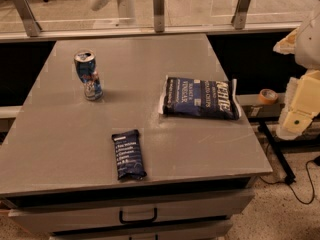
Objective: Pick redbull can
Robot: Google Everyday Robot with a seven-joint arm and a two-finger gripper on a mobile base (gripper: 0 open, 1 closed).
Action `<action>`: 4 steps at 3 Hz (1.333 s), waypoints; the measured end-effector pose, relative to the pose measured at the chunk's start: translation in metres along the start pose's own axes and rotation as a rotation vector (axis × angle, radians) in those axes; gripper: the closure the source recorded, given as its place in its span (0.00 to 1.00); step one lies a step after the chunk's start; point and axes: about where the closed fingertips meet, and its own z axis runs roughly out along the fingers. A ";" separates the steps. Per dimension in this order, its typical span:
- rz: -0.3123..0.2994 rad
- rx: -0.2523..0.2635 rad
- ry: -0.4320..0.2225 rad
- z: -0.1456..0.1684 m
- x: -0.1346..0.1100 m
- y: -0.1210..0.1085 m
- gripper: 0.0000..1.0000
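Grey table point(200, 151) with drawers fills the frame. Chip bag point(200, 98) lies right of centre, between the can and the gripper point(300, 109) at the right edge, jaws wide open. Snack bar point(128, 154) lies low centre. Dented redbull can point(88, 75) stands upper left.

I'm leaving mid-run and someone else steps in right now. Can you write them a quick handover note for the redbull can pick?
Gripper: at the right edge of the view, beside the table, far from the can.
Redbull can: standing, dented, on the table's far left, untouched.
Chip bag on the right and snack bar near the front: leave both.
Done: nothing yet.
Left: reach across, grasp the can, lift it.
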 end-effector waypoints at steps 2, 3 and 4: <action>0.001 -0.007 -0.105 0.002 -0.026 -0.002 0.00; 0.014 -0.034 -0.327 0.007 -0.087 -0.007 0.00; 0.038 -0.090 -0.543 0.026 -0.148 -0.008 0.00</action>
